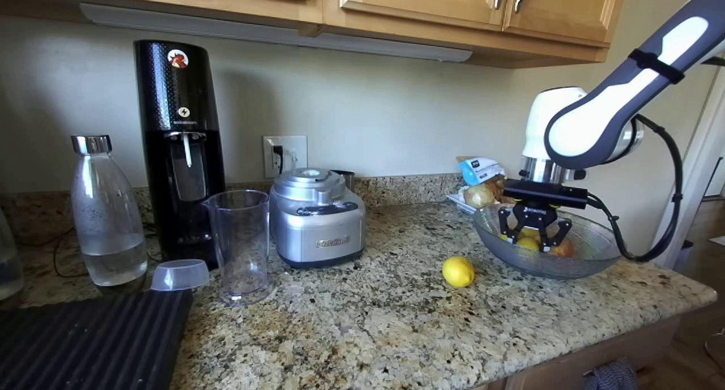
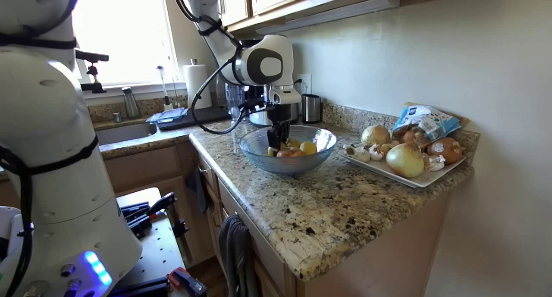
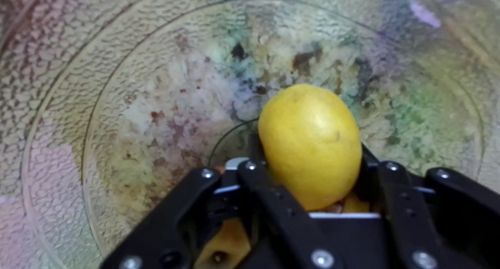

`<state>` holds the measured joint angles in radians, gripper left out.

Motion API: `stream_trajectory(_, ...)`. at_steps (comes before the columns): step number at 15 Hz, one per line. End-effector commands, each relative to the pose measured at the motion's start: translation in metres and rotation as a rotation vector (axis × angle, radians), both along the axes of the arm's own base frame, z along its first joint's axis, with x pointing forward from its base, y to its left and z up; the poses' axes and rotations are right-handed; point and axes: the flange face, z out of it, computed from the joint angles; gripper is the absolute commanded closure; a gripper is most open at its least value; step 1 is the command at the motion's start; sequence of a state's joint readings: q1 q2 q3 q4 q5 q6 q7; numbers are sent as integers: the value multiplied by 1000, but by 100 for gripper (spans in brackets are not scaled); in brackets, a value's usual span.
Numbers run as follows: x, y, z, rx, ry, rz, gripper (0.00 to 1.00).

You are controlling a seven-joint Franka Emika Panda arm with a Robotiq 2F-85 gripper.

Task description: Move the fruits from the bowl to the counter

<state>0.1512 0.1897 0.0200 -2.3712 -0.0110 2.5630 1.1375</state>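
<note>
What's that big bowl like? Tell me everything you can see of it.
The bowl is wide, round and see-through, seemingly glass, with a bumpy surface and concentric rings. It stands upright on the speckled counter, holding yellow fruits and a reddish apple. The robot's gripper is inside it, closed on one yellow fruit; whether the gripper touches the bowl is unclear.

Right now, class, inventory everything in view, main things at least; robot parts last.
Granite counter: 1, tan, below wall cabinets
Glass bowl: 1, clear, counter
Held lemon: 1, yellow, inside bowl
Loose lemon: 1, yellow, counter
Other lemons: count hidden, yellow, bowl
Apple: 1, red-yellow, bowl
Tray: 1, white, counter
Onions: several, yellow-brown, tray
Garlic bulbs: several, white, tray
SodaStream: 1, black, counter
Capped bottle: 1, clear, counter
Beaker: 1, clear, counter
Food processor base: 1, silver, counter
Ribbed mat: 1, black, counter
Arm: 1, white-grey, above bowl
Gripper: 1, black, bowl
</note>
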Motion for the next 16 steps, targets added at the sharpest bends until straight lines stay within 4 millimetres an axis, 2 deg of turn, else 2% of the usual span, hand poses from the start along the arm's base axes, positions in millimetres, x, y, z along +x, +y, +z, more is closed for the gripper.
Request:
stream_trajectory(1, -11, -1, 52, 23, -36, 31, 73)
stream_trajectory(4, -11, 7, 97, 17, -103, 71, 73)
stream_trajectory(6, -11, 19, 125, 15, -146, 103, 73)
stream_trajectory(9, -8, 57, 154, 30, -196, 195, 73)
stream_trajectory(12, -7, 105, 160, 44, -233, 328, 73)
stream_trajectory(14, -10, 137, 150, 57, -232, 421, 70)
stream_trajectory(16, -14, 163, 134, 62, -217, 496, 74)
